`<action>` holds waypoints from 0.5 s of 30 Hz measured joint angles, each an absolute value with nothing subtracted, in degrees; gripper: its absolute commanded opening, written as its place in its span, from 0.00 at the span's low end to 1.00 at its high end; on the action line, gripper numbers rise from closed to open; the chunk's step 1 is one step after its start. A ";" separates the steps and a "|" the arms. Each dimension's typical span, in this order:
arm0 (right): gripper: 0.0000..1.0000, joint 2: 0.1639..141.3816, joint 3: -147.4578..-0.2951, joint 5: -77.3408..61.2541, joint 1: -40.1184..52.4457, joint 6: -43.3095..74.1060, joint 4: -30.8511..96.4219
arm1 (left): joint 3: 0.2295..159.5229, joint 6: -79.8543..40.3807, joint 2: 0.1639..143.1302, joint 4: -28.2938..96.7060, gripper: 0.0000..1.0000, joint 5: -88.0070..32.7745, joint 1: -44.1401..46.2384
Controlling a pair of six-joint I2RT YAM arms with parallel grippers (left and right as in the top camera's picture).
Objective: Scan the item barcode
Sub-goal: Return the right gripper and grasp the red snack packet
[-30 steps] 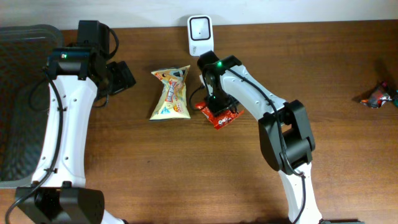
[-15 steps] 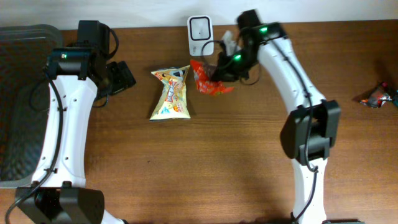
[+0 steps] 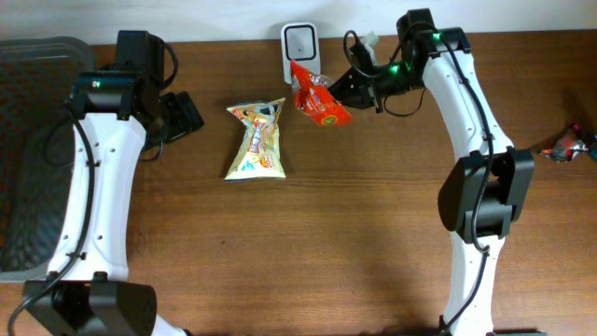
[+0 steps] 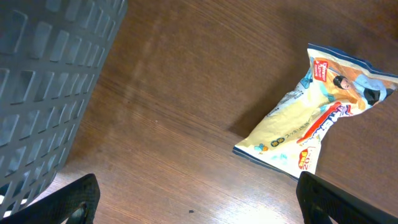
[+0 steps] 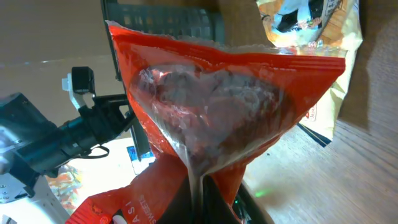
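Red pkt [image 3: 319, 101] now lifted, pinched in R claw [image 3: 349, 91], beside scanner [image 3: 299, 49]

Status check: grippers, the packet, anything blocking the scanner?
Right gripper shut on red packet, held up at scanner. Left gripper open, empty, near yellow packet. Nothing seen blocking scanner.

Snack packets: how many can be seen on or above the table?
3. The red packet is held by the right hand beside the scanner; the yellow packet lies flat left of it; a small crumpled packet sits at the far right edge. The bin might hide more.
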State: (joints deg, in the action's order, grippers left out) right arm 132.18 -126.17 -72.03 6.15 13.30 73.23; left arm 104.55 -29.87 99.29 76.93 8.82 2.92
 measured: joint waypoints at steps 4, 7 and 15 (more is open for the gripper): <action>0.04 132.18 -126.17 -72.10 6.15 13.30 72.53 | 104.55 -29.87 99.29 76.93 0.99 8.82 2.92; 0.04 132.20 -126.17 -62.57 6.15 15.81 71.75 | 104.55 -29.87 99.29 76.93 0.99 8.82 2.92; 0.08 133.27 -126.17 -15.86 15.88 18.98 75.81 | 104.55 -29.87 99.29 76.93 0.99 8.82 2.92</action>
